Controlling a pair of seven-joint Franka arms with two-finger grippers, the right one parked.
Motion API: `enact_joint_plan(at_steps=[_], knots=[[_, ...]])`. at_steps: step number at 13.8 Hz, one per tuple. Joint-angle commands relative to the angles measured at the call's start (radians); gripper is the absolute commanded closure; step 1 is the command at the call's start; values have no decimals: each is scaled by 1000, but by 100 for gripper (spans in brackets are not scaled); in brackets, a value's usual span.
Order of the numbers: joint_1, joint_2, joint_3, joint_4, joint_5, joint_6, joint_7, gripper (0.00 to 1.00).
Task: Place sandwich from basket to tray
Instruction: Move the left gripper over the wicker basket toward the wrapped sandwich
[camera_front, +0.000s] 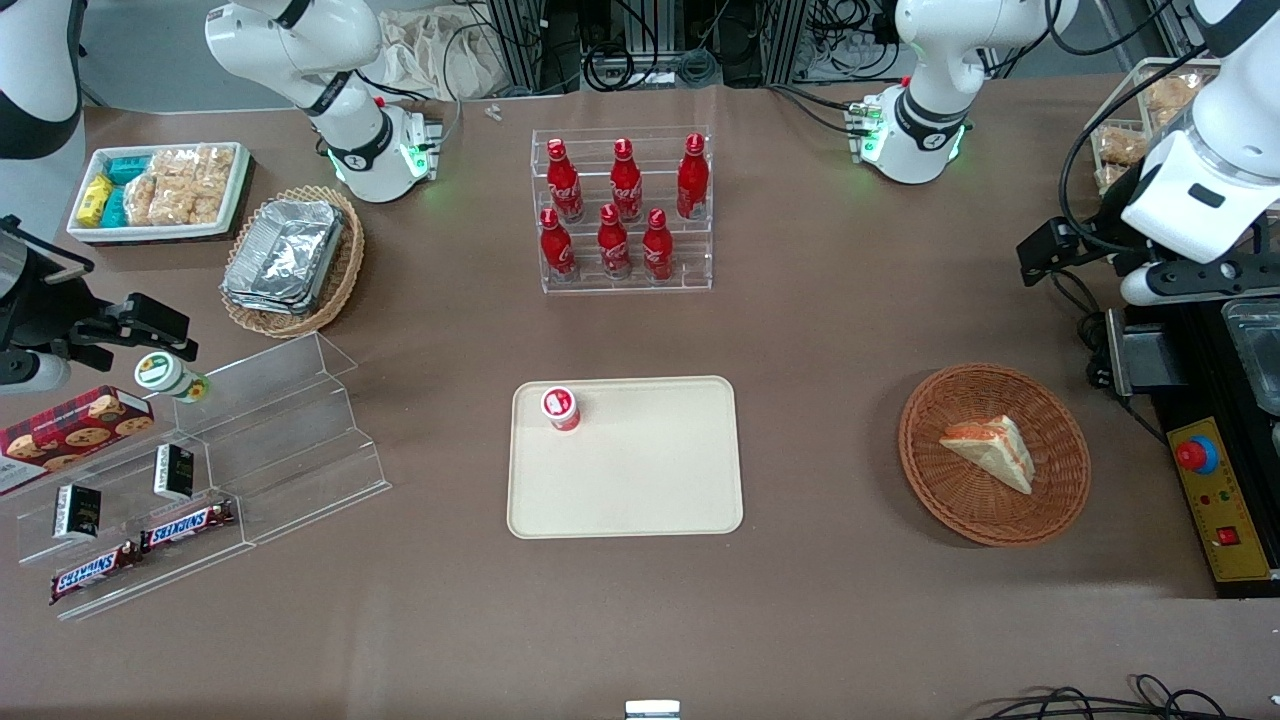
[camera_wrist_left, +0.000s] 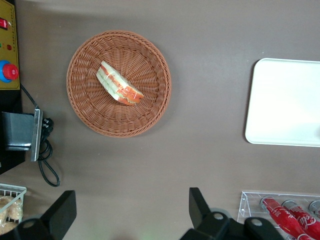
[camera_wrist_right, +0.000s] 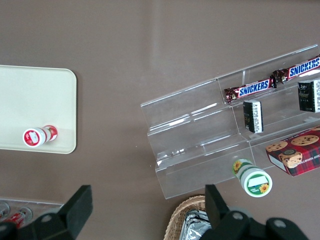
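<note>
Jaws gape wide above the table; the triangular orange-layered sandwich lies in the basket.

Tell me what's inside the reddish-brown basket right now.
Only the sandwich lies in the basket, on its side; the weave under it is hidden. The gripper hangs open above the table, farther from the front camera than the basket, touching nothing.

brown table carries tray, basket, bottle rack.

Wrapped sandwich lies flat in basket; tray apart.
</note>
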Motion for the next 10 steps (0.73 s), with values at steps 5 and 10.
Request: enact_joint_plan(at_steps=[5,10], knots=[[-12,26,18,34,0,-27,0,0],[46,91,20,34,-11,-9,-250,0]])
